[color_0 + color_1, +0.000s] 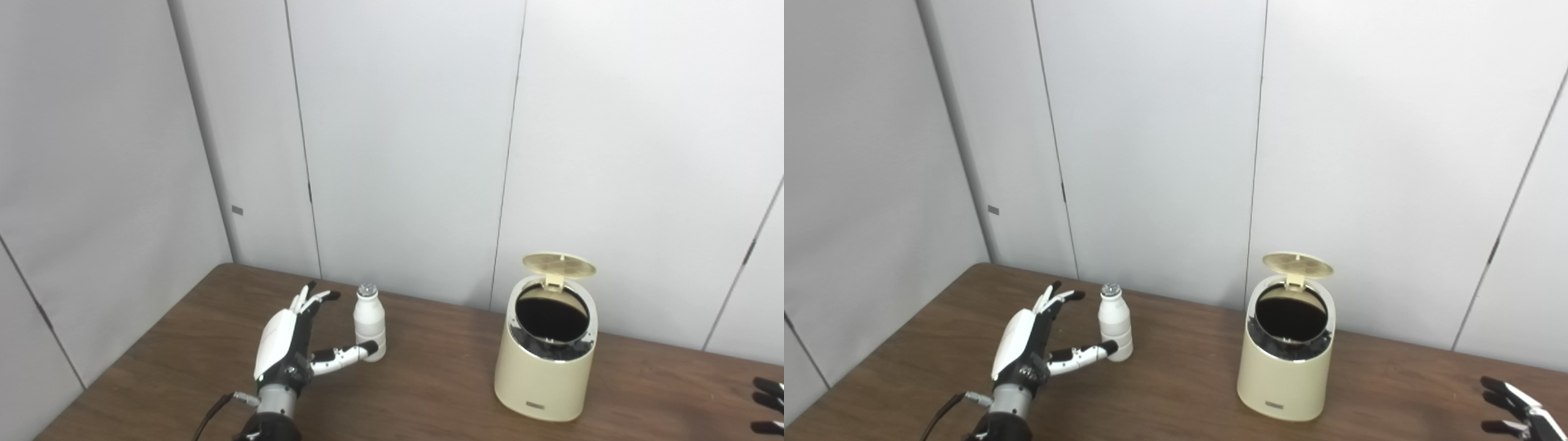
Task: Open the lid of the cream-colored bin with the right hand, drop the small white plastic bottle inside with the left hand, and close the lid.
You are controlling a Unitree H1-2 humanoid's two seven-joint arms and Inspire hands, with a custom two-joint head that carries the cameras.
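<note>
The cream-colored bin [542, 373] stands on the brown table [429, 392] at the right, its round lid [559, 264] flipped up and its dark inside showing. The small white plastic bottle [370, 323] stands upright to the left of it. My left hand [293, 340] is open just left of the bottle, fingers spread, thumb tip in front of the bottle's lower part. My right hand [1516, 407] is partly closed at the bottom right corner, well away from the bin; only its fingers show.
Grey wall panels [398, 141] close off the table's back and left side. Bare tabletop lies between the bottle and the bin and in front of both.
</note>
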